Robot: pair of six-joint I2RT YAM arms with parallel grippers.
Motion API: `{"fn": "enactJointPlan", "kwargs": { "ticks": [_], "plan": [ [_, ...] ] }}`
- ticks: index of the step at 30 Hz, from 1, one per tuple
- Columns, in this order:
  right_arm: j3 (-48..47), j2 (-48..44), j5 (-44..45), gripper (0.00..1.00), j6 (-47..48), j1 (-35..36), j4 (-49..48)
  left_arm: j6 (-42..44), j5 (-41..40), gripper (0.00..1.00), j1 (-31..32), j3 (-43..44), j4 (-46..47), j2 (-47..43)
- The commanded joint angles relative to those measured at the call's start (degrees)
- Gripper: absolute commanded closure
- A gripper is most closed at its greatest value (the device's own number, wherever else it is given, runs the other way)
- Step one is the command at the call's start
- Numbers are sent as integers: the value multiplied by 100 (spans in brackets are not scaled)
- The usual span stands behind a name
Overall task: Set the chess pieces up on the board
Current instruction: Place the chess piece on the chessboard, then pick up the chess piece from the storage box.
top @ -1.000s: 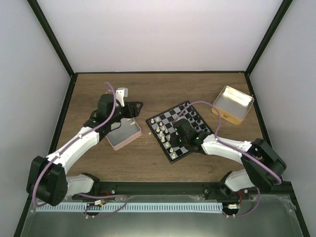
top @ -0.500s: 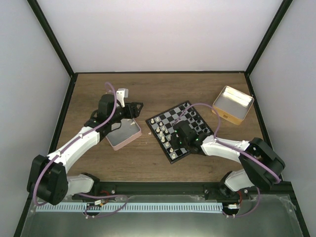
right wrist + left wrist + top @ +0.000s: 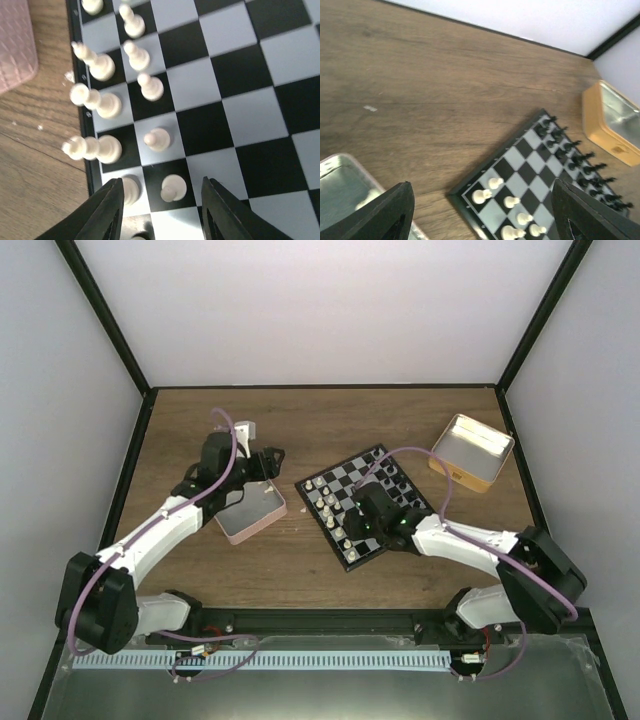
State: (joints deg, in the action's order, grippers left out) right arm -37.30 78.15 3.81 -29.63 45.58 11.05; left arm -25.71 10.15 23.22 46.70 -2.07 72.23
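The board (image 3: 338,465) lies tilted at mid-table. Cream-white chess pieces (image 3: 326,504) fill its left side and black ones (image 3: 402,480) its right side. My right gripper (image 3: 360,523) hangs low over the board's near-left corner. It is open (image 3: 161,187), and a white pawn (image 3: 173,187) stands on a black square between its fingers (image 3: 107,210), touching neither. More white pieces (image 3: 102,102) stand in two rows beside it. My left gripper (image 3: 268,461) is open (image 3: 481,185) with nothing in it, above the table by the board's far-left corner (image 3: 465,192).
A pink-sided tin (image 3: 250,510) lies left of the board, under my left arm; its corner (image 3: 340,185) shows in the left wrist view. An open yellow tin (image 3: 472,452) sits at the back right. Black frame rails and white walls enclose the table.
My right gripper has gone from shut to open, leaving the white pawn standing on its square. The left gripper has turned slightly and otherwise stayed put.
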Motion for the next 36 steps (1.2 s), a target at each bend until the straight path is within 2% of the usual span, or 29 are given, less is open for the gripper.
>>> {"fn": "enactJointPlan", "kwargs": {
  "ticks": [1,3,6,8,12,15,18,21,29,33,36],
  "plan": [
    [-455,-338,457,54,-421,38,344,-406,-1068,23,-49,46,-758,322],
    [-497,-439,585,52,-523,38,426,-672,-1383,23,-92,61,-1036,500],
    [-504,-546,629,52,-561,38,430,-938,-1419,27,-120,-40,-1106,766],
    [-504,-575,614,52,-570,38,438,-1046,-1356,35,-117,-88,-1071,945],
    [-491,-586,571,52,-587,38,443,-974,-975,58,-159,-144,-833,1300],
    [-506,-601,521,52,-618,38,441,-1031,-578,67,-276,-227,-632,1517],
    [-500,-650,500,53,-635,38,421,-1381,-263,68,-486,-504,-188,1605],
    [-502,-685,485,53,-649,38,393,-2094,-57,66,-642,-901,427,1635],
    [-570,-628,364,54,-656,38,398,-3658,486,61,-661,-1674,2420,2006],
    [-552,-659,353,55,-701,38,432,-4050,473,61,-661,-1887,2919,2201],
    [-528,-674,370,55,-718,39,444,-4189,545,65,-663,-1948,3220,2357]
  ]
}}
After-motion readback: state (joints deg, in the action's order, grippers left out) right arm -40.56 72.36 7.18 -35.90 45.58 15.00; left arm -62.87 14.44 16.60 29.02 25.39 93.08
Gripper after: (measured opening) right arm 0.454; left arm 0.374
